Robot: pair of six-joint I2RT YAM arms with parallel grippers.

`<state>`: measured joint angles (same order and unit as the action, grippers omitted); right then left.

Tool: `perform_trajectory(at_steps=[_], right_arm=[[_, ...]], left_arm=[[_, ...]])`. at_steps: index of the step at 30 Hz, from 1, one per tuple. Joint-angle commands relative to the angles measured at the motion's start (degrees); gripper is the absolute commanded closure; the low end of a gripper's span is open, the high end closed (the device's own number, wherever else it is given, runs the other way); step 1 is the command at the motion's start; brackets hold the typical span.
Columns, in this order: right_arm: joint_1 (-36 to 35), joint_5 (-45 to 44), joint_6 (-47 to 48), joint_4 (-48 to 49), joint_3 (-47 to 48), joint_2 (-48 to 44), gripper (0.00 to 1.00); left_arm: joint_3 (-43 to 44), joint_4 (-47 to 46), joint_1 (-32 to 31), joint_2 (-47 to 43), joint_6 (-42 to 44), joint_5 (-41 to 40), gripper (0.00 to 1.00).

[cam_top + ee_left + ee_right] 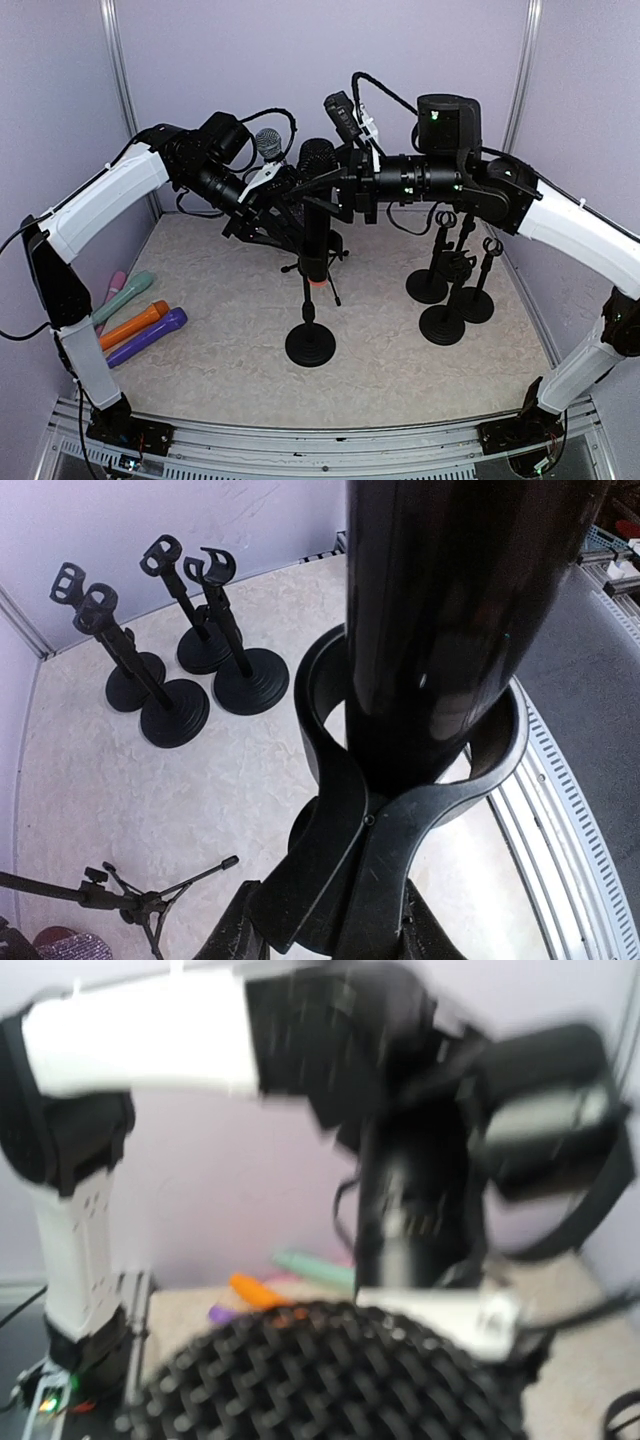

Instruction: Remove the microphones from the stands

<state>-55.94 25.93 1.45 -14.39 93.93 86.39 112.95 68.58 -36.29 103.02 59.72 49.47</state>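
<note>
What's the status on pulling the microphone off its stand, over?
Left gripper and right gripper both at the black mesh-headed microphone, hold unclear. Microphone seated in clip of black round-based stand. Four spare black stands off right, clear.

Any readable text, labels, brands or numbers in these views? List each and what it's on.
None readable.
The black microphone body and black plastic stand clip show no print.
Right wrist view is blurred; nothing reads on the black mesh microphone head.
Green lights on the black joint housing are not characters.
</note>
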Motion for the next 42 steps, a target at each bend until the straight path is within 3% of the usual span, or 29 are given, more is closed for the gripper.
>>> perform_trajectory(at_steps=[1,8,10,15,16,23,27,30,38,42], right_arm=[[-0.09,-3.87,2.41,4.37,4.16,-5.75,0.72],[-0.07,-9.55,1.38,14.43,-4.75,-14.61,0.78],[-0.04,-9.82,0.48,15.28,-5.88,-15.01,0.79],[-0.13,-8.53,-3.14,19.39,-8.44,-15.09,0.81],[-0.12,-8.22,-4.06,20.64,-9.22,-15.17,0.81],[-0.64,-4.85,-10.56,30.0,-11.9,-13.57,0.83],[-2.8,-5.17,-10.78,32.43,-11.31,-10.97,0.85],[-5.04,-5.91,-9.68,33.23,-9.3,-7.49,0.87],[-8.99,-6.54,-9.36,36.57,-2.37,4.54,0.93],[-10.71,-7.62,-9.01,37.61,0.46,10.29,0.93]], left_arm=[[-0.66,-5.17,-0.83,-0.74,-2.75,-3.49,0.86],[-1.46,-6.57,-0.81,-1.15,-3.23,-3.74,0.85],[-1.41,-6.86,-0.89,-1.15,-3.8,-3.81,0.78],[-1.75,-7.6,-0.82,-2.59,-6.2,-4.13,0.07],[-2.41,-8.24,-0.81,-3.45,-6.51,-4.23,0.02],[-8.05,-11.39,0.97,-11.61,-9.65,-4.48,0.01],[-10.22,-11.73,4.59,-16.64,-14.14,-0.02,0.01],[-13.08,-13.55,7.9,-20.7,-18.42,5.46,0.01],[-17.44,-13.38,8.18,-25.25,-22.14,10.41,0.01],[-20.08,-12.59,8.19,-26.48,-21.09,10.95,0.1]])
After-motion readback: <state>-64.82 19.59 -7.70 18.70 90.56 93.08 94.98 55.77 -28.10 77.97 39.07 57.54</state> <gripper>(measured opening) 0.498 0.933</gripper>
